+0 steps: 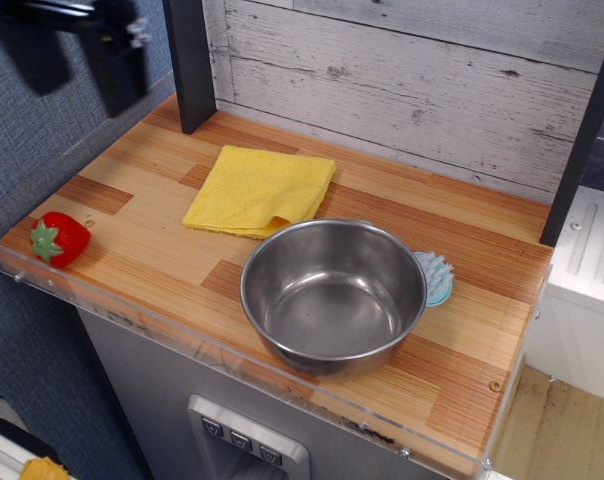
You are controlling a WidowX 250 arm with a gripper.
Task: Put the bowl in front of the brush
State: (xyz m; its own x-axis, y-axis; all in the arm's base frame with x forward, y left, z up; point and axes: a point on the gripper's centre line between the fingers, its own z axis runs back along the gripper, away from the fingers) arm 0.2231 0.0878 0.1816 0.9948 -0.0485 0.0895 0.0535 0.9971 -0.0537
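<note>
Observation.image view: gripper [77, 62] up high at top left, blurry, over wall edge, far from bowl. Two dark fingers [120, 72] hang down with gap between, holding nothing. Bowl [333, 297] sits upright on wood table [142, 240], near front edge. Brush [437, 277] just behind bowl's right side, partly hidden, touching or nearly so. Yellow cloth [259, 190] behind bowl. Toy strawberry [58, 239] at left edge.

Bowl [333, 296] hides most of the brush [437, 277]; cloth [260, 190] lies just behind
</note>
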